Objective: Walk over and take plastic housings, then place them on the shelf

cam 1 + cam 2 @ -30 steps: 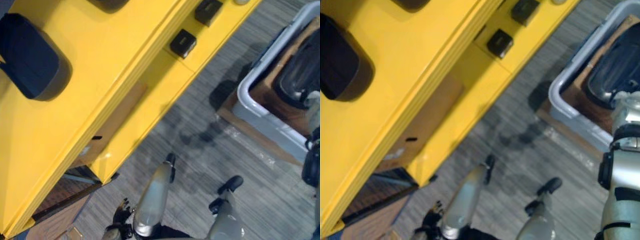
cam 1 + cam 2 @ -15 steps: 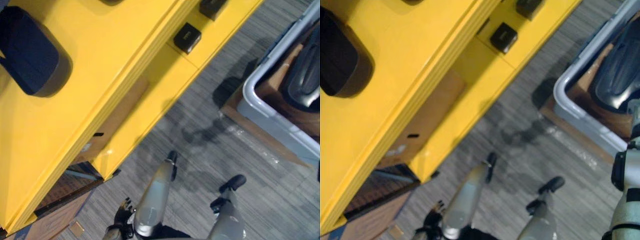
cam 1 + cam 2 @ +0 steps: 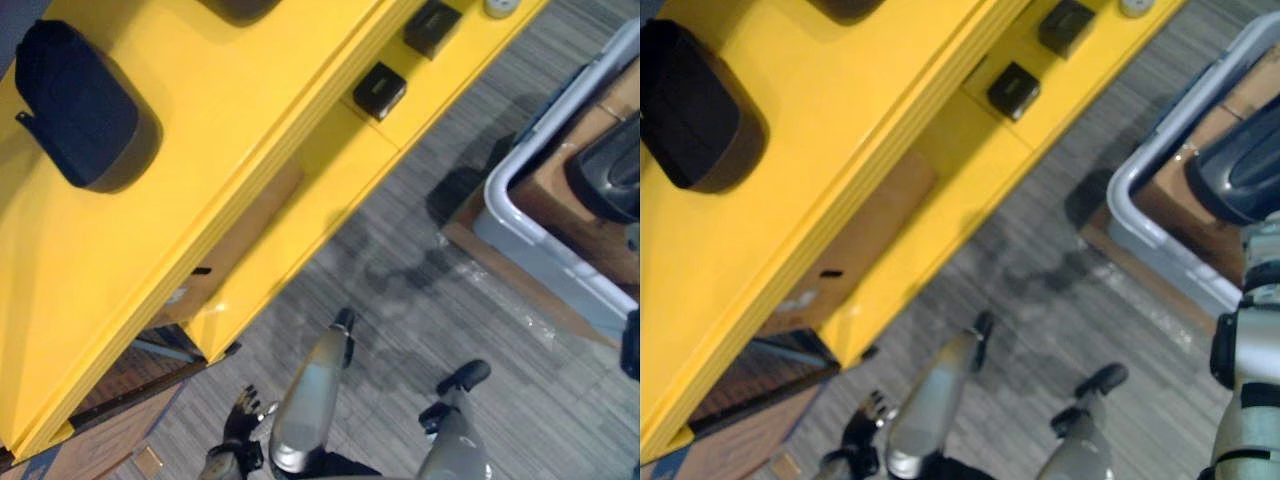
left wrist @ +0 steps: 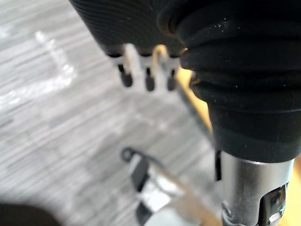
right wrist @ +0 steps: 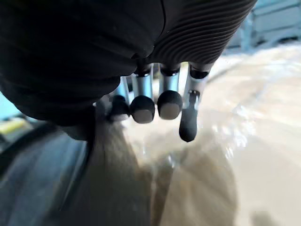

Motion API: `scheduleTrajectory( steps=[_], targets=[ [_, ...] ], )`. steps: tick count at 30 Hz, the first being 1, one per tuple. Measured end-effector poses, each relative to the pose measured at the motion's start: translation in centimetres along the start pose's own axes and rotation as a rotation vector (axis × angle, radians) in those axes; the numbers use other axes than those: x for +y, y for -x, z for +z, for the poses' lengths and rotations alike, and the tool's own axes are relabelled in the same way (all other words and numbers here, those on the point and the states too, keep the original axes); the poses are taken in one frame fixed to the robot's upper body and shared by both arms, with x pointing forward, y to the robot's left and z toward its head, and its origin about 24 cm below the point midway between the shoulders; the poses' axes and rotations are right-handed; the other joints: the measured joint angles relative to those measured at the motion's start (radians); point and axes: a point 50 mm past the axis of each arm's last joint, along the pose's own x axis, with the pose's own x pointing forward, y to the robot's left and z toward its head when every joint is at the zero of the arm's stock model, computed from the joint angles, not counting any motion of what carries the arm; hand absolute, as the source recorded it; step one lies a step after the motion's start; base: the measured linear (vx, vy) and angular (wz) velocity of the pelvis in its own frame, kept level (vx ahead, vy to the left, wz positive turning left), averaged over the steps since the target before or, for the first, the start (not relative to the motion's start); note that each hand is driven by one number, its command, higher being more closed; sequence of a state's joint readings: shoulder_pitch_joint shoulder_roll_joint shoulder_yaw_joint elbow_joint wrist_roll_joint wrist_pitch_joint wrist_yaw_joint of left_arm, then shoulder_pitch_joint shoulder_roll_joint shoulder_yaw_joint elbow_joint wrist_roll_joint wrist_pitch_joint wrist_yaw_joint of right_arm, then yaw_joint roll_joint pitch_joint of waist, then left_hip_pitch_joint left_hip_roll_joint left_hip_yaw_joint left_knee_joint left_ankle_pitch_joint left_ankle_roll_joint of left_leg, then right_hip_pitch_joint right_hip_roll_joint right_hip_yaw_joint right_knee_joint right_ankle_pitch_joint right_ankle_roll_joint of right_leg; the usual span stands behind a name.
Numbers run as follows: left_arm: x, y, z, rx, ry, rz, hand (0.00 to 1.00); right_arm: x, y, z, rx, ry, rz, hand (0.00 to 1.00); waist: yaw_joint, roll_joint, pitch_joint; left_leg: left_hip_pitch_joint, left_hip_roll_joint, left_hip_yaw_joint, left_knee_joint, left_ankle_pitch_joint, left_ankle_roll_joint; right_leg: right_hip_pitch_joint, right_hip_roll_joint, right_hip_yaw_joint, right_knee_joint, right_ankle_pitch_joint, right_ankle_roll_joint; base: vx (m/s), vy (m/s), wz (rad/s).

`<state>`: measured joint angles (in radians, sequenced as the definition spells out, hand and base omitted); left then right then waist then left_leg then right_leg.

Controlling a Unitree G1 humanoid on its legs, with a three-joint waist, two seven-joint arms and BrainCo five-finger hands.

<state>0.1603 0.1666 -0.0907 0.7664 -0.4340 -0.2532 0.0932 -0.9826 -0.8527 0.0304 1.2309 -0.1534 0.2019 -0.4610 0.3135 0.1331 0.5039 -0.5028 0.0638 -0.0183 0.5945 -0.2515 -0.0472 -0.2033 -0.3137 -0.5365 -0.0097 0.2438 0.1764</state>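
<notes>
Grey floor (image 3: pixel 480 330) carries a yellow shelf (image 3: pixel 250 130) from 8 to 1 o'clock. Grey bin (image 3: pixel 540 250) at 3 o'clock holds one plastic housing (image 3: pixel 1240 170); second housing (image 3: pixel 75 105) lies on the shelf at 10. Left hand: fingers extended, empty; right hand: fingers closed on the housing in the bin.

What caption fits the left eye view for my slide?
Dark housing atop the yellow shelf; second housing in the grey bin.
</notes>
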Motion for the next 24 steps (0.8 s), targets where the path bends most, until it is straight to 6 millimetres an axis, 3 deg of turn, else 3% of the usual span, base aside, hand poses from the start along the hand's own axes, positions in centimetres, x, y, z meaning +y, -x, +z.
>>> scheduleTrajectory(
  steps=[2, 5, 8, 12, 14, 18, 23, 24],
  targets=[
    [1.6, -0.2, 0.8, -0.03, -0.022, 0.061, 0.0, 1.0, 0.6, -0.5, -0.051, 0.029, 0.014, 1.0, -0.019, -0.029, 0.002, 0.032, 0.009, 0.006, -0.011, 0.0, 0.0, 0.023, 0.007, 0.001, 0.0, -0.001, -0.001, -0.01, 0.01, -0.16],
    [4.4, -0.3, 2.3, -0.085, -0.048, 0.175, 0.0, 2.7, 1.9, -0.9, -0.133, 0.054, 0.028, 1.0, -0.044, -0.098, -0.011, 0.087, 0.025, 0.029, -0.045, 0.004, -0.007, 0.04, 0.015, 0.014, 0.001, -0.011, -0.017, -0.02, 0.007, -0.21],
    [6.2, -0.3, 3.8, -0.149, -0.06, 0.259, 0.0, 3.3, 2.9, -0.6, -0.222, 0.054, 0.004, 1.0, -0.082, -0.143, -0.02, 0.128, 0.035, 0.049, -0.088, 0.016, -0.022, 0.052, 0.023, 0.018, 0.0, -0.022, -0.035, -0.06, -0.012, -0.18],
    [7.1, -0.3, 5.9, -0.245, -0.084, 0.32, 0.0, 4.4, 4.5, -1.1, -0.288, 0.063, -0.014, 1.0, -0.113, -0.176, -0.037, 0.187, 0.047, 0.066, -0.152, 0.039, -0.042, 0.079, 0.041, 0.022, -0.02, -0.032, -0.049, -0.04, -0.042, -0.14],
    [7.2, -0.5, 8.1, -0.33, -0.144, 0.331, 0.0, 5.0, 5.6, -2.1, -0.322, 0.094, -0.026, 1.0, -0.128, -0.202, -0.061, 0.217, 0.055, 0.069, -0.206, 0.067, -0.06, 0.086, 0.058, 0.021, -0.04, -0.029, -0.053, 0.0, -0.085, -0.06],
    [6.1, -0.5, 10.3, -0.428, -0.224, 0.319, 0.0, 5.8, 7.7, -2.7, -0.418, 0.101, -0.042, 1.0, -0.161, -0.218, -0.126, 0.261, 0.065, 0.08, -0.274, 0.086, -0.074, 0.104, 0.076, 0.027, -0.063, -0.026, -0.054, 0.03, -0.047, -0.07],
    [3.7, -0.5, 14.3, -0.566, -0.193, 0.232, 0.0, 5.8, 11.3, -2.6, -0.592, 0.03, -0.07, 1.0, -0.191, -0.223, -0.225, 0.33, 0.07, 0.102, -0.327, 0.089, -0.077, 0.137, 0.082, 0.043, -0.07, -0.025, -0.054, 0.07, 0.032, -0.12],
    [2.0, -0.4, 15.6, -0.599, -0.155, 0.131, 0.0, 5.9, 12.8, -2.3, -0.65, -0.01, -0.071, 1.0, -0.193, -0.235, -0.259, 0.347, 0.07, 0.111, -0.339, 0.089, -0.077, 0.139, 0.081, 0.046, -0.07, -0.025, -0.054, 0.03, 0.044, -0.11]
  ],
)
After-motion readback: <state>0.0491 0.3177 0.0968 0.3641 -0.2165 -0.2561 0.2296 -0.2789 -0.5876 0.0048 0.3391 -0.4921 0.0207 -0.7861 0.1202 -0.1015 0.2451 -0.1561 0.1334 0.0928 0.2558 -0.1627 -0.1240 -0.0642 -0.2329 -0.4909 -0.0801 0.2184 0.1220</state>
